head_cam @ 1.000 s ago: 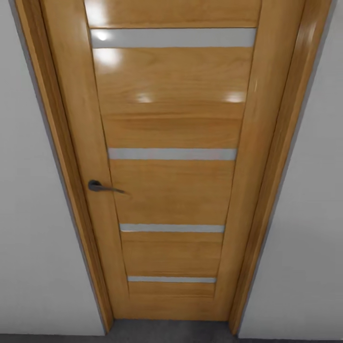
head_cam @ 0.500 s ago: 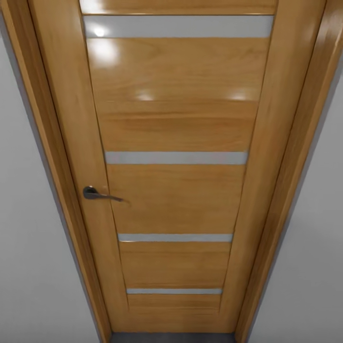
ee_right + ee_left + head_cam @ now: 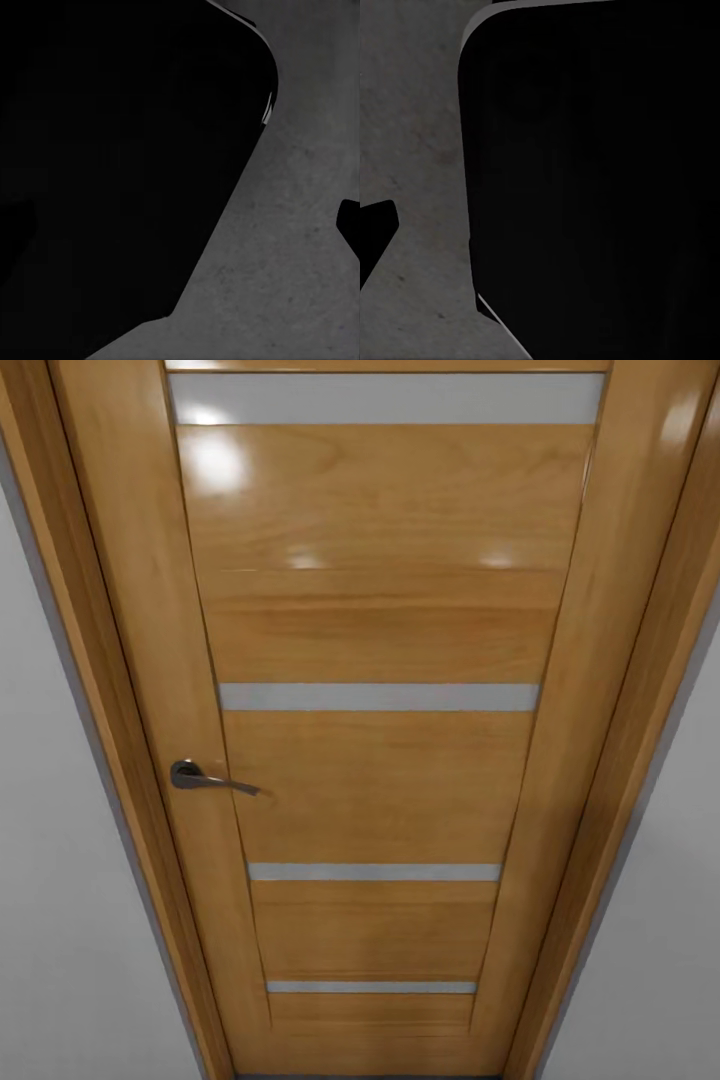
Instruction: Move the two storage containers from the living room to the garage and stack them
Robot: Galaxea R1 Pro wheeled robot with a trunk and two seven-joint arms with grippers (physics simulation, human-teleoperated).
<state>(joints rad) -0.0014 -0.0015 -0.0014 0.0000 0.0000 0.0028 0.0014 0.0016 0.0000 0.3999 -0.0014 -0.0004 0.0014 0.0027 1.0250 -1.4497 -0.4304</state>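
Closer now, orange door (image 3: pixel 380 660) fills view.

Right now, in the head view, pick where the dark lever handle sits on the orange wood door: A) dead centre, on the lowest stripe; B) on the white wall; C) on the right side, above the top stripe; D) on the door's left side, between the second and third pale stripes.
D: the handle is mounted near the left edge of the door, below the second pale stripe and above the third.
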